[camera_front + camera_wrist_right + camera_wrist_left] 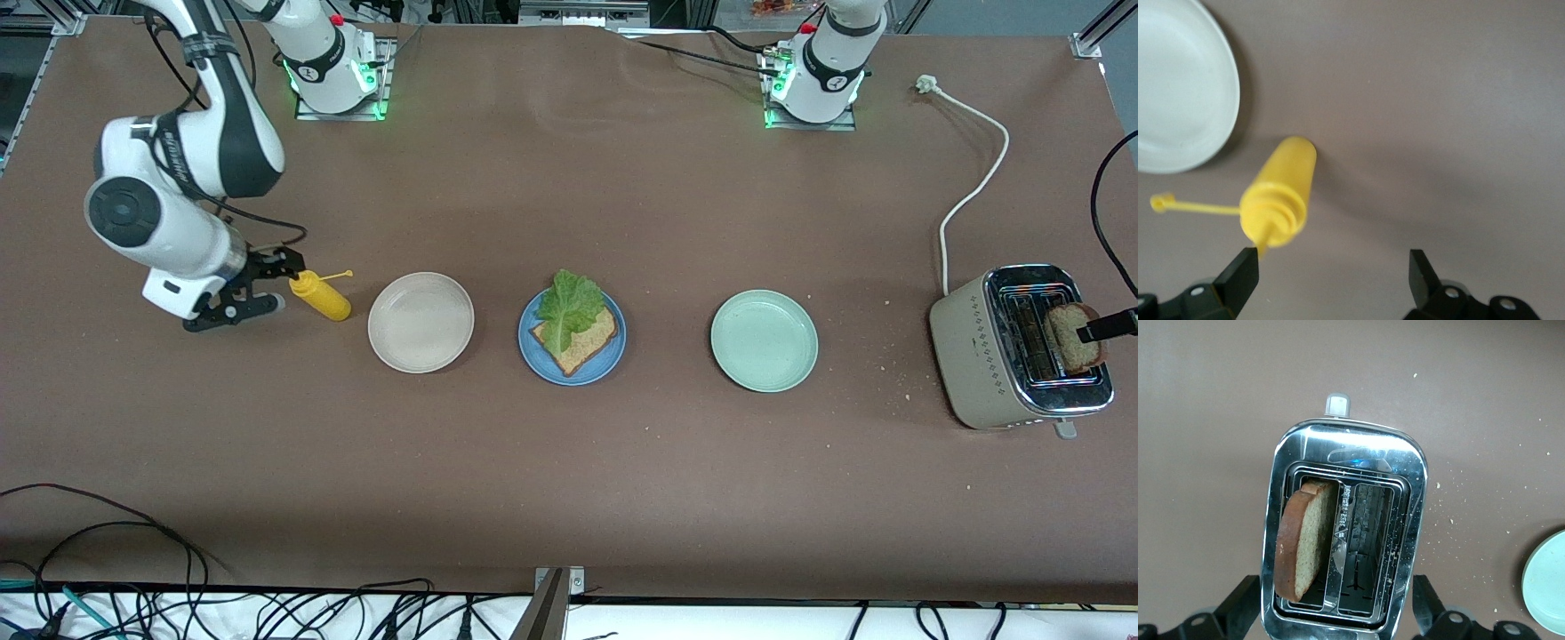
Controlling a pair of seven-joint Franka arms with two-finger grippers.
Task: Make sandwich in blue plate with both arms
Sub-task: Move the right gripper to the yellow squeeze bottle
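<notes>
Nearest the camera, the toaster [1022,347] held a bread slice [1305,543] under my wide left gripper [1331,613]. My right gripper [1331,283] hung wide by the mustard bottle [322,297]. Bread [582,342] and lettuce [567,307] lay on the blue plate [533,356], mid-table.

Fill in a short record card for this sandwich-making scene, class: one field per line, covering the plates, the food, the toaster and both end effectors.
blue plate: between the beige plate and mint plate
on it: bread slice topped with lettuce leaf
toaster: second bread slice upright in one slot
left end effector: open, over the toaster
right end effector: open, over the yellow squeeze bottle
</notes>
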